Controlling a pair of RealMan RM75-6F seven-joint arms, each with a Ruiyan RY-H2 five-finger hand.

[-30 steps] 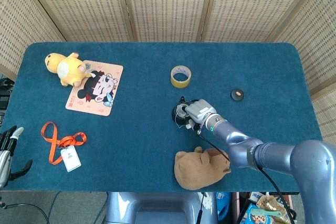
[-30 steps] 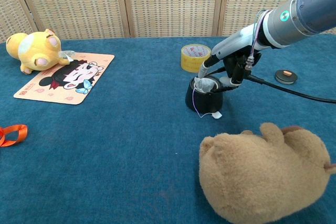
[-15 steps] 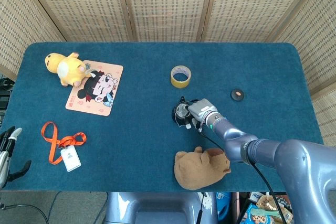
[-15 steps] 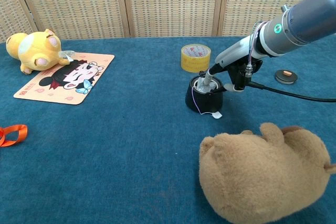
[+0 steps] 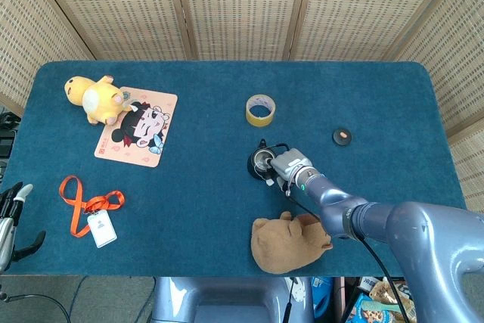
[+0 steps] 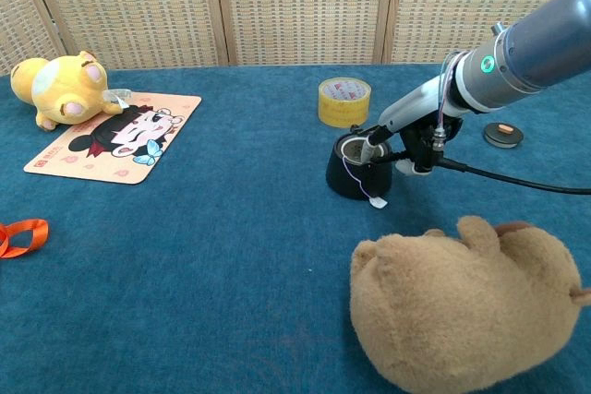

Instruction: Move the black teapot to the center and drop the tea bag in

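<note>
Reaching in from the 5 o'clock corner of the tabletop [image 5: 189, 187], the right arm stretches low toward the middle, its right hand [image 6: 406, 140] at the 3 o'clock side of the black teapot [image 6: 355, 173], fingers nearly closed. A tea bag string and tag [image 6: 374, 200] hang over the teapot's front wall, the bag itself inside and hard to see. The left hand's fingers and thumb show at 8 o'clock, spread open; print on the yellow tape roll [image 6: 343, 101] at 12 o'clock is unreadable.
</note>
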